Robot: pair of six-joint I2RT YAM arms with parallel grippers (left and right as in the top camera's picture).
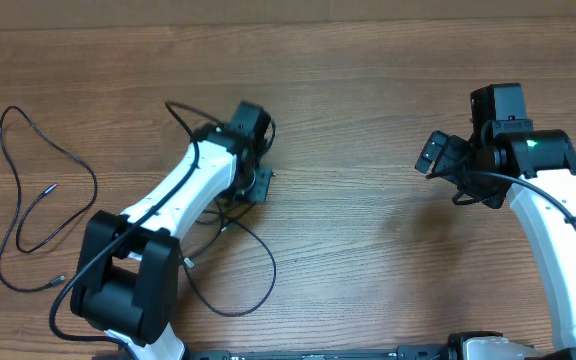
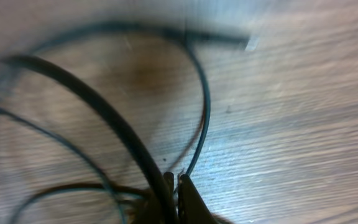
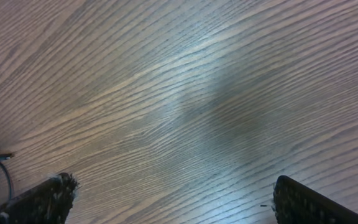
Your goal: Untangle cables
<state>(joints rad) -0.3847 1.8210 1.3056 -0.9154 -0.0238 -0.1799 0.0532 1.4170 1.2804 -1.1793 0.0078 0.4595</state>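
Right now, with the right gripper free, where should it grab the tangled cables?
Likely the wide loop bulging out toward the right gripper: come from above, jaws across the cord. It lies flat on the table, clear of the left gripper, which is shut on a strand.

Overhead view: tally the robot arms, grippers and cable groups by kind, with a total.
Robot arms: 2, left arm, right arm
Grippers: 2, left gripper shut on the cable bunch, right gripper open
Cable groups: 2, loose cable at far left, cable bunch under the left arm
Total: 6
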